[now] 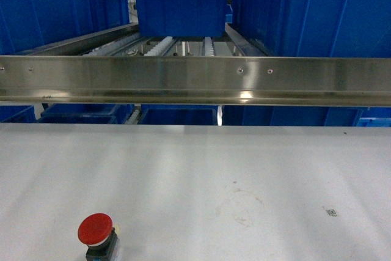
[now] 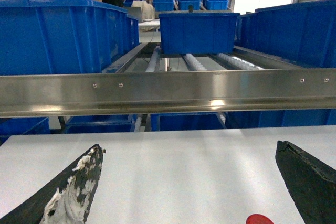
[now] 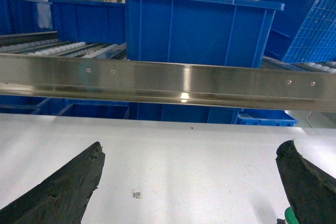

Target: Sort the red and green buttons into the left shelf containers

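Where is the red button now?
In the head view the red button stands at the near left edge of the white table. In the left wrist view its cap shows near the right finger.

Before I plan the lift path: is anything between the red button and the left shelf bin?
Yes. The steel rail runs across the shelf front, between the red button on the white table and the left blue bin. The table between them looks bare.
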Available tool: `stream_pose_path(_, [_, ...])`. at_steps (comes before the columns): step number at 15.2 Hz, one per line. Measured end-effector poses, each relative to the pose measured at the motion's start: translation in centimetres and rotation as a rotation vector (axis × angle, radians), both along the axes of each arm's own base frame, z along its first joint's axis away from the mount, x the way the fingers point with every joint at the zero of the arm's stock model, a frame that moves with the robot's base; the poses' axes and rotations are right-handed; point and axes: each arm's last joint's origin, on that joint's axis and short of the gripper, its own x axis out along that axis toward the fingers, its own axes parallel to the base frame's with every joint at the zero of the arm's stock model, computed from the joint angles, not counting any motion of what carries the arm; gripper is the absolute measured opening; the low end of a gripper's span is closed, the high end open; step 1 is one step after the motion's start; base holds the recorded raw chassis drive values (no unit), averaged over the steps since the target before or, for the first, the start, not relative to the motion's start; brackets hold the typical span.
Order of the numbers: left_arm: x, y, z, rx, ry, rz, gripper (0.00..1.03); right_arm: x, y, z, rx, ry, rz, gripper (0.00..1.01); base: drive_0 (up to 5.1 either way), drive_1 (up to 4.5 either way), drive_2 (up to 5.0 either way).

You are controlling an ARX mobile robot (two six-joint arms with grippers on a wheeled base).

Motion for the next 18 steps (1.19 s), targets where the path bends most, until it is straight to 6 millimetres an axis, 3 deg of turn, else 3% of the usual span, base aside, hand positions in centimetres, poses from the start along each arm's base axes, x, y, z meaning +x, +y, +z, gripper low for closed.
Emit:
stream_pose_path(14, [0.1, 0.1, 0.2, 0.004, -0.016, -0.017, 0.98, 0.0, 0.0, 0.1, 0.000, -0.008, -0.004, 0.98, 0.0, 0.00, 0.0])
stream_pose_path(18, [3.0, 2.9, -0.7, -0.008, 0.109, -0.093, 0.98, 3.2, 0.6, 0.4, 0.002, -0.014, -0.076, 0.98, 0.0, 0.00, 0.0])
